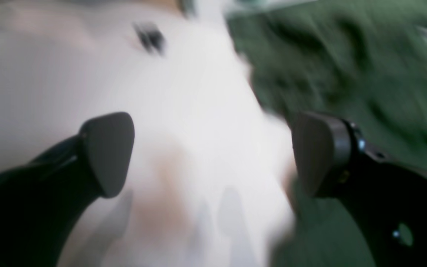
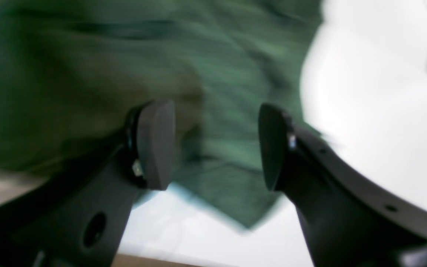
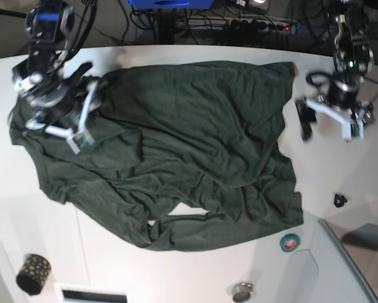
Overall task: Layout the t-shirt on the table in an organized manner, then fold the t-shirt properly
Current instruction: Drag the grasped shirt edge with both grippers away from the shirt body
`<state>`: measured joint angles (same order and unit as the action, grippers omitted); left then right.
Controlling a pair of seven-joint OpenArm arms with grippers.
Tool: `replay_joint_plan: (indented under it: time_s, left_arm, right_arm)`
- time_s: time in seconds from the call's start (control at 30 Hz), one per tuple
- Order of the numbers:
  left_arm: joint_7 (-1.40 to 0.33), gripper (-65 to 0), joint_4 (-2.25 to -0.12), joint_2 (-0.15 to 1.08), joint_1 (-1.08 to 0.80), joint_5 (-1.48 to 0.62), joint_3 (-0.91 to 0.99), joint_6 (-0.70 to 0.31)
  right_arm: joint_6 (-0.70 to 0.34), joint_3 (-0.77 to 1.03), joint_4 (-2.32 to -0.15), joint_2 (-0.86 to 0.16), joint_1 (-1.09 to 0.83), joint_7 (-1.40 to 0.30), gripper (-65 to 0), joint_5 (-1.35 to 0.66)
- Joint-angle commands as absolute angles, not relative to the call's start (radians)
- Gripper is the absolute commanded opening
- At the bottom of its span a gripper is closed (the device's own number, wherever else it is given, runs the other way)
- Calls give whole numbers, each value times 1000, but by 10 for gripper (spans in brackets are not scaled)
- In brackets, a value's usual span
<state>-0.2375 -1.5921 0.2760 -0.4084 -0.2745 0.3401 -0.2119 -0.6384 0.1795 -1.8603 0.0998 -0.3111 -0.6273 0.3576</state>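
Dark green t-shirt [image 3: 195, 145] lies rumpled across the middle of the white table [image 3: 37, 227], left gripper [image 3: 330, 123] spread wide over bare top beside the shirt's far-corner hem, right gripper [image 2: 213, 148] parted above the cloth, holding nothing.

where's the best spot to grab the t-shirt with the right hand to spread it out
Probably the loose edge of the t-shirt by the right hand, at the table's far corner in the base view. There the cloth is bunched and wrinkled over the white top, so a low pinch from the table side, pulling outward, should flatten it. The right wrist view shows the cloth lying on the table below the open fingers.
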Motion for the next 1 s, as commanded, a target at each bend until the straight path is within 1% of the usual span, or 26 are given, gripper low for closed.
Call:
replay_joint_plan:
  time_s: [0.0,0.03,0.1,0.13,0.3,0.37,0.4,0.47,0.6,0.67,0.73,0.8,0.9,0.93,0.97]
  left_arm:
    - [-216,0,-1623,280,-440,-300,354,-231]
    - [-216,0,-1626,278,-481,-323,355,-260]
    - [-216,0,-1624,283,-550,-361,355,-274]
    - [-216,0,-1624,283,-579,-378,355,-275]
    - [-214,0,-1667,278,-679,-501,328,-278]
    - [-214,0,-1718,285,-705,-561,294,-278]
    - [-214,0,-1741,286,-713,-585,280,-278]
    - [-214,0,-1779,286,-719,-644,246,-278]
    - [-214,0,-1785,295,-714,-673,174,-278]
    - [-216,0,-1787,295,-714,-676,156,-280]
    - [-216,0,-1787,295,-720,-677,150,-288]
    - [-217,0,-1781,294,-736,-677,154,-351]
    - [-216,0,-1765,285,-750,-714,176,-487]
    - [-216,-21,-1747,285,-754,-754,194,-524]
    - [-216,-142,-1725,275,-760,-816,217,-553]
  right_arm:
    - [-627,182,-1888,102,-329,-601,-311,354]
    - [-627,185,-1890,113,-363,-581,-311,354]
    - [-625,189,-1886,120,-412,-538,-311,334]
    - [-622,197,-1883,120,-427,-526,-311,294]
    - [-627,375,-1883,116,-437,-522,-311,-4]
    - [-630,398,-1883,111,-441,-522,-311,-68]
    - [-636,398,-1883,105,-444,-522,-311,-70]
    - [-694,397,-1885,101,-460,-522,-311,-79]
    - [-698,395,-1890,101,-479,-524,-311,-90]
    - [-698,361,-1899,88,-495,-526,-311,-87]
    - [-698,305,-1908,39,-530,-522,-311,-87]
    - [-698,269,-1908,10,-538,-521,-329,-87]
    - [-698,285,-1906,12,-539,-522,-378,-87]
    - [-698,288,-1906,12,-539,-522,-386,-87]
    - [-698,288,-1905,12,-539,-522,-389,-87]
